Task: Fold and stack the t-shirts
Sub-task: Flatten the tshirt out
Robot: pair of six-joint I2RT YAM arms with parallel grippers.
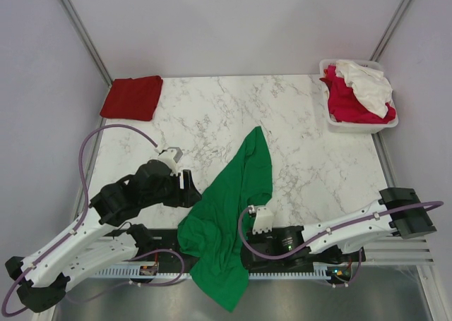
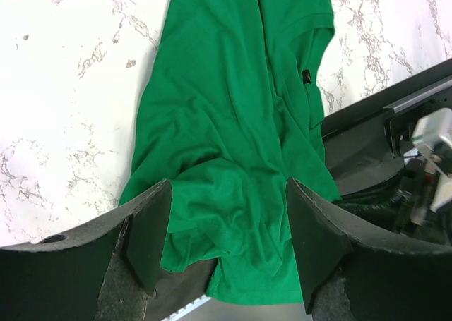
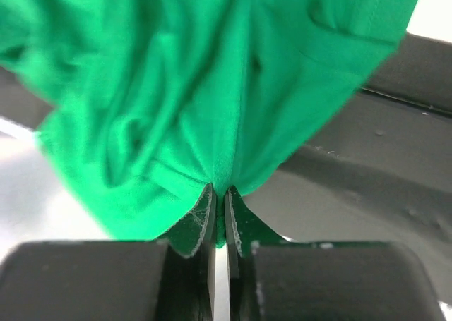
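Green t-shirt (image 1: 233, 208) lies crumpled on marble table (image 1: 311, 166), long axis diag. from frame centre down to bottom centre, lower end hanging off the near edge. Right gripper (image 3: 219, 194) is pinched tight on a fold at shirt's right side. Left gripper (image 2: 229, 229) has jaws wide, nothing held; green cloth shows btwn its pads, at shirt's left side. Arms flank it, so left prob. needs only drop + close. Folded dark red t-shirt (image 1: 132, 97) upper left; basket (image 1: 357, 128) w/ more shirts upper right.
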